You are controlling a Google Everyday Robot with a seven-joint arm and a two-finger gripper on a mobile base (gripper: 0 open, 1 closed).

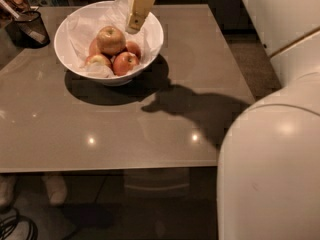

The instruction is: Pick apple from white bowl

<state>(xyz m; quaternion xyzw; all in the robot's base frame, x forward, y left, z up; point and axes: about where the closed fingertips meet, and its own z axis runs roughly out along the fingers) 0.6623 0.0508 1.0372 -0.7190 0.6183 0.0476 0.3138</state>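
We see the apple [111, 39] as yellow-gold with a reddish-orange blush, and the smaller apples [125, 62] around it as deeper red. The white bowl [152, 49] is glossy white, and its crumpled paper [80, 36] lining is white too. The gripper [134, 24], hanging over the bowl's far rim, looks pale cream-yellow to us. The table [125, 134] is plain taupe grey with small bright glints, the mesh cup [31, 28] black, the robot body [272, 174] off-white
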